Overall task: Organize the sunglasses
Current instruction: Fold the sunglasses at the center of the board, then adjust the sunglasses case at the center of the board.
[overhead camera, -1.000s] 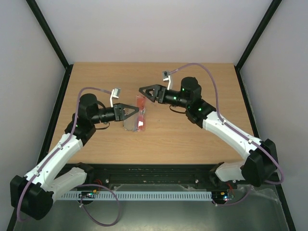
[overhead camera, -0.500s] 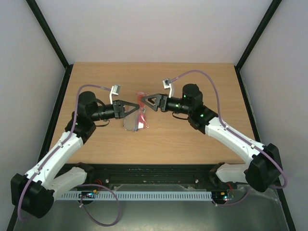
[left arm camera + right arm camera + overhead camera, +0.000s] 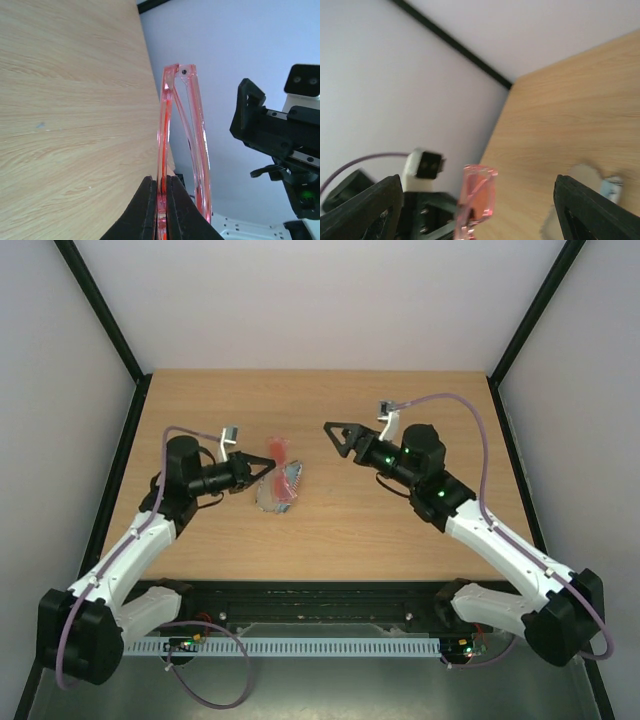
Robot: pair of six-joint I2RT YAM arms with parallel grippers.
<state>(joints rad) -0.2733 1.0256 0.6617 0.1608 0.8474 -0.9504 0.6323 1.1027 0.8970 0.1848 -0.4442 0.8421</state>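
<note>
The sunglasses [image 3: 281, 461], slim with a red-orange see-through frame, are held up above the table in my left gripper [image 3: 266, 466]. In the left wrist view the jaws are shut on the frame [image 3: 161, 150], and a folded arm [image 3: 200, 150] runs alongside it. My right gripper [image 3: 334, 434] is open and empty, apart from the glasses to their right. In the right wrist view the glasses [image 3: 479, 197] show blurred between its wide-open fingers [image 3: 367, 212].
The grey oblong case [image 3: 271, 499] lies on the wooden table [image 3: 400, 530] just below the held glasses, with a pale blue patch [image 3: 295, 477] at its right. It also shows blurred in the right wrist view [image 3: 577, 192]. Black frame rails edge the table.
My right gripper has drawn back to the right, away from the glasses. My left gripper now holds the glasses lower, nearer the case and has shifted slightly left.
</note>
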